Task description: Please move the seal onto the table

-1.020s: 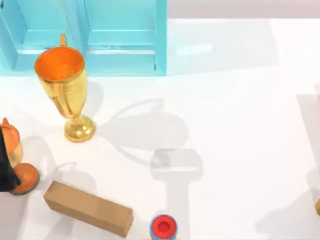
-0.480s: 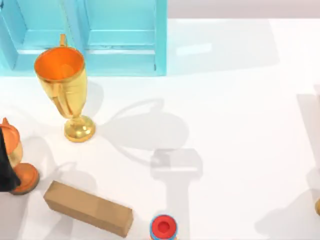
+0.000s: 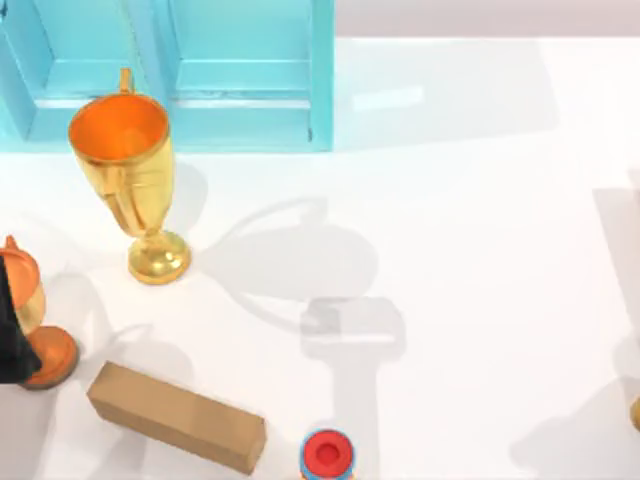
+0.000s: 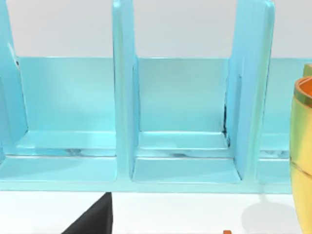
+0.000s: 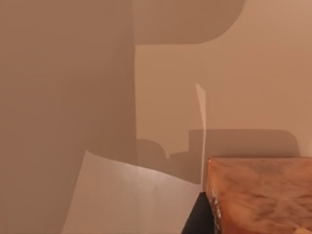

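A tan-orange mottled block, which looks like the seal's body, lies close up in the right wrist view. A dark part of my right gripper sits against its side. I cannot tell whether the gripper holds it. In the top view a small gold-orange sliver pokes in at the right edge of the white table. My left arm is a dark shape at the left edge, in front of an orange cup. A dark part of my left gripper faces the cabinet.
A light-blue cabinet stands at the back left, with a gold trophy in front of it. An orange cup stands at the left edge. A long brown box and a red cap with a blue rim lie near the front.
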